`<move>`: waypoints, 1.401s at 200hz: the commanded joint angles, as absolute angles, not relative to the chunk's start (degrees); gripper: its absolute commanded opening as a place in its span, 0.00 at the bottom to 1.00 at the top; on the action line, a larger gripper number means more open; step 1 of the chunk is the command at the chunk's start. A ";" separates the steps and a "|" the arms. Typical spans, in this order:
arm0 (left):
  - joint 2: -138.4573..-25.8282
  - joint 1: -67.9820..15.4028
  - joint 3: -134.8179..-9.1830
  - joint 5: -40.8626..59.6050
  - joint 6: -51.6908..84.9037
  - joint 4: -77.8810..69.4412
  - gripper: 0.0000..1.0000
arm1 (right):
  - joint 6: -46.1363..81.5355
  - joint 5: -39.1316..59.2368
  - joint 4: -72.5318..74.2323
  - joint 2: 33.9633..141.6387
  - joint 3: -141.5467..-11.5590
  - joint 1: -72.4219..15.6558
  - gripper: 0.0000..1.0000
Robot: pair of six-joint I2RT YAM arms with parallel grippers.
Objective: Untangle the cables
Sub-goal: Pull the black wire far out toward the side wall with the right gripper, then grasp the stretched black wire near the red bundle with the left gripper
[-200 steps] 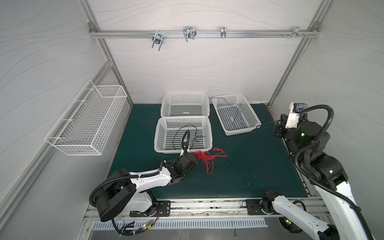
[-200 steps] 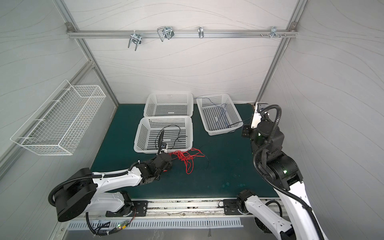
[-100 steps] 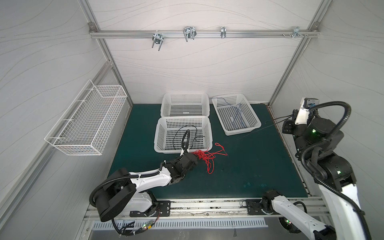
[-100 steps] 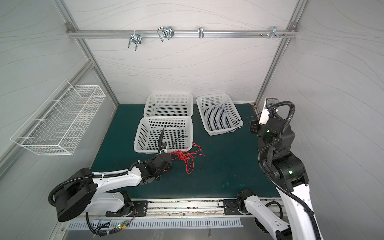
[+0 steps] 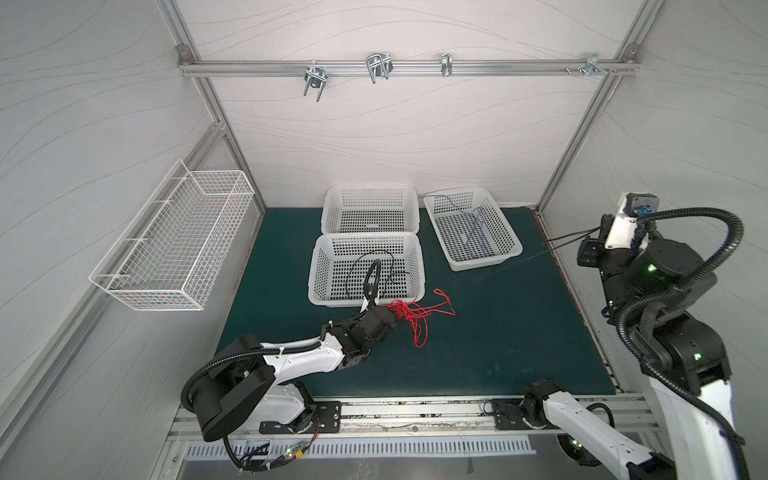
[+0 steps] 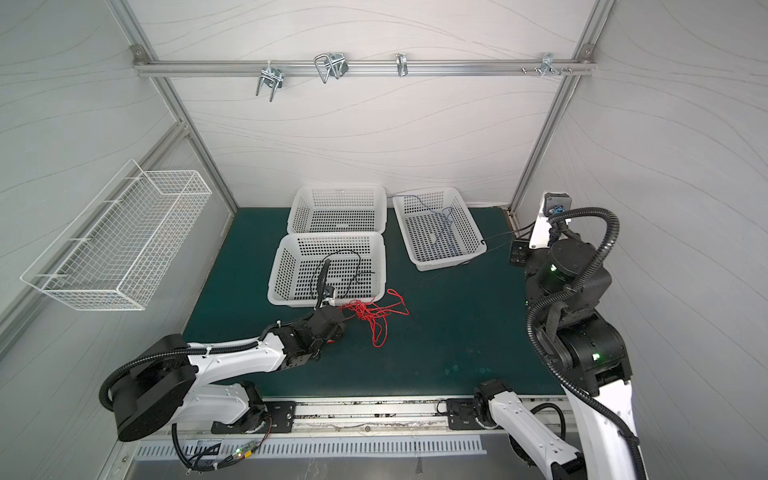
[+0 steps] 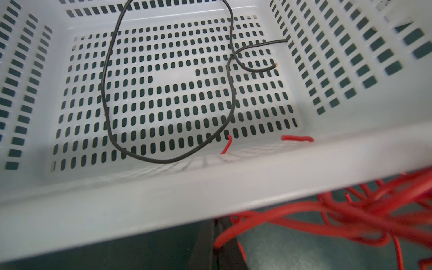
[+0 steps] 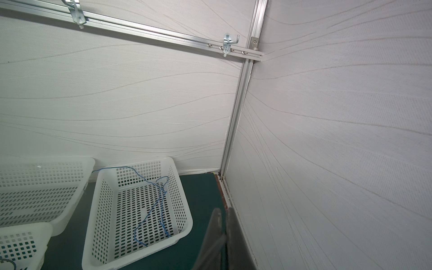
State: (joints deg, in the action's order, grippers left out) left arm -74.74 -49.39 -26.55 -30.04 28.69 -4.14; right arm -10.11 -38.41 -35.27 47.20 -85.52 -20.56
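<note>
Cable tangle, both grippers clamped.
Left gripper [image 7: 216,224] pinching red cables [image 5: 415,311] beside white basket [image 5: 365,301]; right gripper [image 8: 223,211] near right wall [image 5: 685,145], pressed together on thin black cable [image 6: 500,235].

Mat [image 5: 498,340] front-right open; three baskets [image 5: 318,266] crowd rear, red cables [image 5: 402,309] sprawl by front basket.

Tangled red cables [image 6: 374,316] lie on the green surface [image 6: 457,332], just beside a white basket [image 6: 291,301]. The left tool [image 6: 344,318] touches them.
</note>
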 commanded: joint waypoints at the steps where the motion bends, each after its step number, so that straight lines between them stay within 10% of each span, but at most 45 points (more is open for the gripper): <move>1: -75.19 -49.10 -26.88 -31.98 28.42 -4.33 0.00 | -10.14 -37.23 -33.06 47.06 -87.80 -19.95 0.00; 65: -73.07 -49.04 -28.96 -28.42 23.96 -4.54 0.01 | -2.49 -26.75 -31.99 48.11 -80.38 -19.95 0.00; 172: -62.14 -49.04 -25.94 -11.65 16.22 -7.63 0.60 | 2.70 -17.22 -26.70 49.66 -69.61 -19.95 0.00; 280: -56.75 -49.13 -33.81 2.45 8.72 -6.72 0.64 | 5.58 -8.30 -27.76 48.81 -68.69 -19.97 0.00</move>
